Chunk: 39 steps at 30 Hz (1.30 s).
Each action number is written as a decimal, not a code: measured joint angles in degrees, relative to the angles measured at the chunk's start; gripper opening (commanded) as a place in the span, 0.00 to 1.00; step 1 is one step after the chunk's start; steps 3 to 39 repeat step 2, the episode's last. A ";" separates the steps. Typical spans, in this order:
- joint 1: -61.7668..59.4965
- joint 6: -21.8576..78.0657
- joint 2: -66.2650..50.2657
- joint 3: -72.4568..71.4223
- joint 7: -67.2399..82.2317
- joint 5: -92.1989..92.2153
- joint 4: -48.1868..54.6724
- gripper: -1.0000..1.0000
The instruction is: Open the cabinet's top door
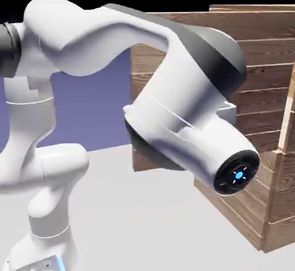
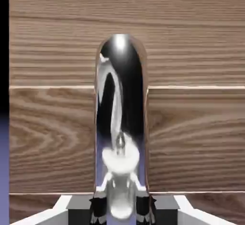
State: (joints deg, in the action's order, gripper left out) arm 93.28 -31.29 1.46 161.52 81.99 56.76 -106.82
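End effector (image 2: 120, 208) clenched on the top door's (image 2: 191, 138) slick, rigid handle (image 2: 120, 123); we judge a heavy hinged swing.

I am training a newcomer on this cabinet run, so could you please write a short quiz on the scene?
1. True or false: the pincer is closed on the silver handle.
2. In the hand view, what fills the picture behind the handle? A) blue backdrop B) wood planks C) table top
3. In the exterior view, what hides the pincer?

Key: 1 true. 2 B, planks of the door. 3 The arm itself, in front of the cabinet.
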 measured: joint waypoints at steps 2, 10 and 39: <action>0.08 0.67 1.89 -0.42 -0.14 -0.71 2.20 1.00; 0.08 0.67 1.89 -0.42 -0.14 -0.71 2.20 1.00; 0.08 0.67 1.89 -0.42 -0.14 -0.71 2.20 1.00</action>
